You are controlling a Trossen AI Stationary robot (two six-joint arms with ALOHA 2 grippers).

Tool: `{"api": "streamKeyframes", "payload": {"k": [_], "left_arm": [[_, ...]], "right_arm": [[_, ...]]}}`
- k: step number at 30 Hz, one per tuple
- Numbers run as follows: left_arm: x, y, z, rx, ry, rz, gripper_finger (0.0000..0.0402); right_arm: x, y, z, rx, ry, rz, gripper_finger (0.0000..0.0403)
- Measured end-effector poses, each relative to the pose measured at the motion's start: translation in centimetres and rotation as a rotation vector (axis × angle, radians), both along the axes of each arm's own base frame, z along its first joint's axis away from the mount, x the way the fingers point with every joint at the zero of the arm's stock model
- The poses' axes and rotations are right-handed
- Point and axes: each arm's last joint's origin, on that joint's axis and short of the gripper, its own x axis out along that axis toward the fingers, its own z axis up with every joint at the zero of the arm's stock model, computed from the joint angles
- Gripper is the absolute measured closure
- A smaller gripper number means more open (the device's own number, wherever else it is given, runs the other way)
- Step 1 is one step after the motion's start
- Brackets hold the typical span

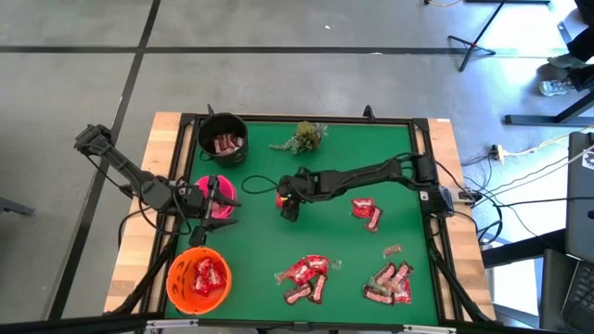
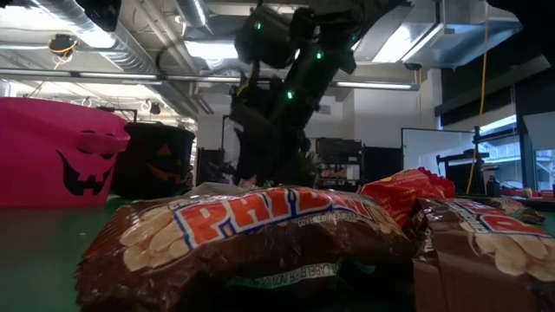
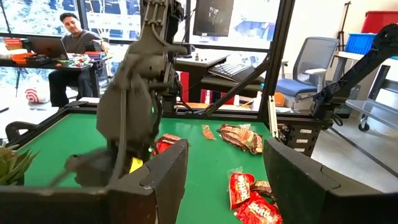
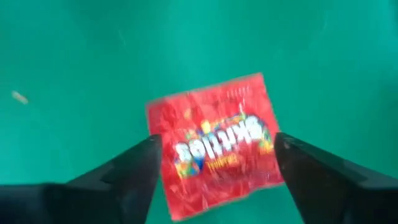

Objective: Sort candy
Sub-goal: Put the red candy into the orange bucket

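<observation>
My right gripper [image 1: 286,200] [image 4: 216,142] hangs open over the green mat at mid-table. A red shiny candy packet [image 4: 211,112] [image 1: 280,196] shows between its two fingers. My left gripper [image 1: 219,197] [image 3: 225,149] waits open and level by the pink bowl [image 1: 212,184], with nothing between its fingers. More candy lies on the mat in loose groups: red packets and brown bars [image 1: 306,276], another heap [image 1: 390,283], a few pieces [image 1: 366,211]. The black bowl [image 1: 223,139] holds brown bars. The orange bowl [image 1: 198,278] holds red packets. My right gripper's open fingers [image 4: 134,171] stand at the red packet's two side edges [image 4: 163,155], coming from above and slanting down. Whether they touch it I cannot tell. The packet shows flat, face up, over the mat.
A green leafy sprig [image 1: 306,137] lies at the mat's far edge. A black frame [image 1: 422,167] borders the mat. A single small bar [image 1: 392,250] lies apart at the right. A person sits at a desk [image 3: 71,37] beyond the table.
</observation>
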Motion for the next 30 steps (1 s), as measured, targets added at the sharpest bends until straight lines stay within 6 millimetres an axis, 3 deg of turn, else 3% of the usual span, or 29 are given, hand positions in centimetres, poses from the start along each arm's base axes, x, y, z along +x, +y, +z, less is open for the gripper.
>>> {"api": "streamKeyframes", "payload": {"k": [5,10,14,23,30], "left_arm": [[0.1,-0.1,-0.1,0.003,0.009,0.0,0.0202],[0.3,-0.2,-0.4,0.011,0.025,0.002,0.0202],[0.5,-0.3,-0.6,0.019,0.039,0.001,0.0202],[0.7,-0.5,-0.9,0.012,0.056,0.002,0.0202],[0.7,-0.5,-0.9,0.012,0.056,0.003,0.0202]], "right_arm": [[0.3,0.0,-2.4,0.018,0.049,-0.006,0.0051],[0.5,0.1,-3.5,0.053,0.066,-0.005,0.0059],[0.5,0.1,-3.5,0.045,0.068,-0.013,0.0104],[0.4,0.2,-3.7,0.042,0.079,-0.005,0.025],[0.5,0.1,-2.3,0.041,0.063,-0.002,0.0308]]}}
